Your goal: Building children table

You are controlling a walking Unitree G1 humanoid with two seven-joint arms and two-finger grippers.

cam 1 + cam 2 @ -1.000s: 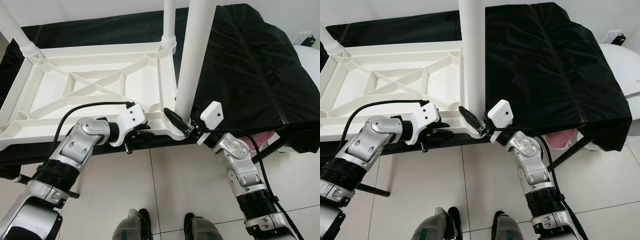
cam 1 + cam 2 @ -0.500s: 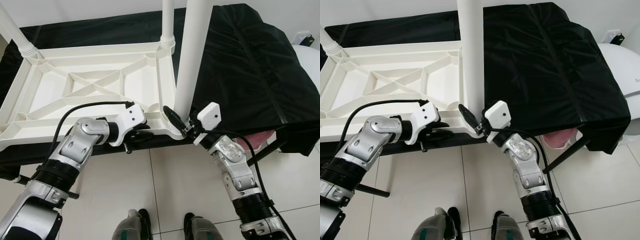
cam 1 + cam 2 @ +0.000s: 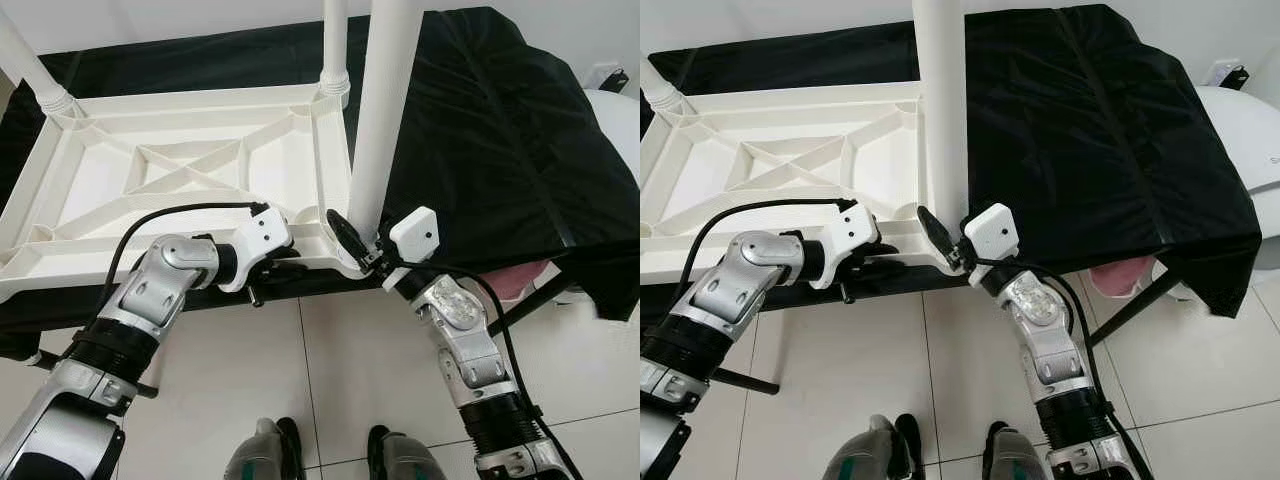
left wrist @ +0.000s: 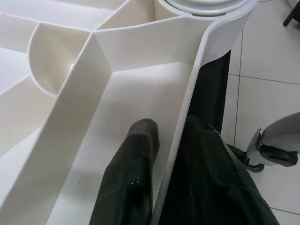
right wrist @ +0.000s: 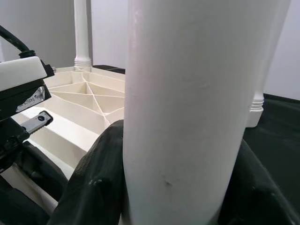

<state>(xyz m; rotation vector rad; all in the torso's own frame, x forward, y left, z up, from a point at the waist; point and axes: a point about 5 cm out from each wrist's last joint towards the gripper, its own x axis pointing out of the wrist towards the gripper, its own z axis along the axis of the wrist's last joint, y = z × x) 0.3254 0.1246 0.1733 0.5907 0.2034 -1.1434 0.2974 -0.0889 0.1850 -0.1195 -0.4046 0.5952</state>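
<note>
Right wrist view: our right gripper (image 5: 183, 187) clamps the table leg (image 5: 197, 93) upright; our left gripper (image 4: 159, 187) pinches the tabletop rim (image 4: 187, 122), steadying it.

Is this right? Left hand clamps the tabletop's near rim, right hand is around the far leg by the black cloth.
Not quite. The right hand grips the near corner leg, low, just above its socket; the right wrist view shows its fingers on both sides of that leg. The far leg is untouched. The left hand does clamp the tabletop's near rim.
</note>
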